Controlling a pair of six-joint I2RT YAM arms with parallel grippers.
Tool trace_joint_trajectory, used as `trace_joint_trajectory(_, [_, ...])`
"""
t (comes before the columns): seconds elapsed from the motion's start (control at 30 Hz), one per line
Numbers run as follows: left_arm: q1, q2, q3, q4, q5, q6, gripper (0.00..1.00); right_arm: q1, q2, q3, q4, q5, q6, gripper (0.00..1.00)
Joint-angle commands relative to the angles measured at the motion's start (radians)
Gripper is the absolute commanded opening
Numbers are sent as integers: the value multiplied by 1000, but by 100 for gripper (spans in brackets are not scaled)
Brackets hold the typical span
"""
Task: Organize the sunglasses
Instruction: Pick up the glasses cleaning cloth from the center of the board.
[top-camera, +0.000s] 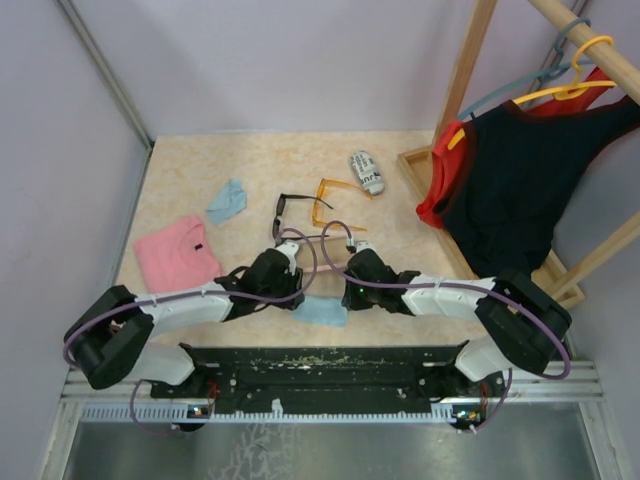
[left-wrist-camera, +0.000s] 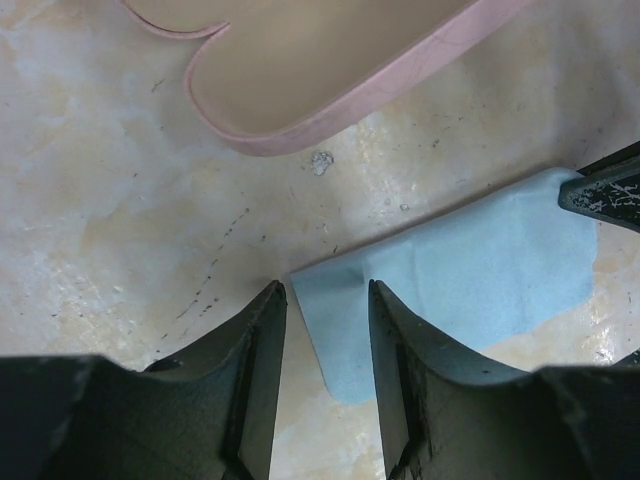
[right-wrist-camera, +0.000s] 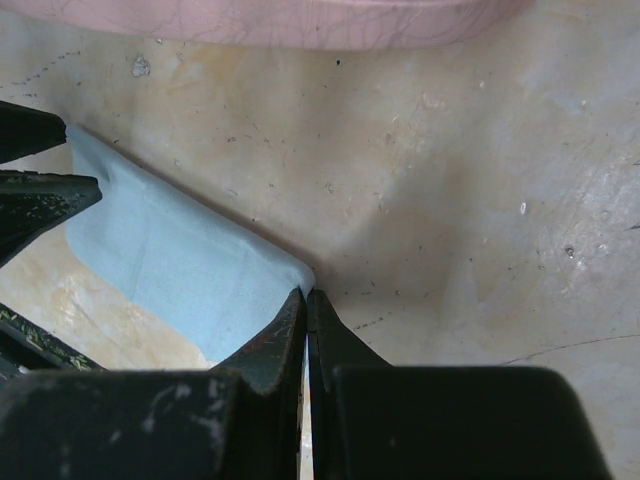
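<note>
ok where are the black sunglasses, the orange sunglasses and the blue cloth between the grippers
black sunglasses (top-camera: 280, 214): top view, lens front
orange sunglasses (top-camera: 317, 203): top view, front frame
blue cloth (left-wrist-camera: 470, 280): left wrist view, its middle

Table (top-camera: 200, 165): beige, marbled. Left: pink cloth (top-camera: 175, 252), blue cloth (top-camera: 227, 200). Centre: black sunglasses (top-camera: 285, 210), orange sunglasses (top-camera: 338, 190). Far right: printed case (top-camera: 367, 172). Near centre: second blue cloth (top-camera: 322, 310).

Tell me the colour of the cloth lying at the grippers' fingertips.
The cloth is plain light blue; it shows best in the left wrist view.
</note>
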Motion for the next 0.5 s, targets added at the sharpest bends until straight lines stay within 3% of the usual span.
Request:
trace_joint_trajectory(0.0, [-52, 49, 48, -114, -79, -9, 44, 6, 5, 5, 14, 7, -6, 0])
trace_joint_trajectory(0.47, [-94, 135, 116, -201, -194, -44, 41, 5, -1, -12, 22, 7, -8, 0])
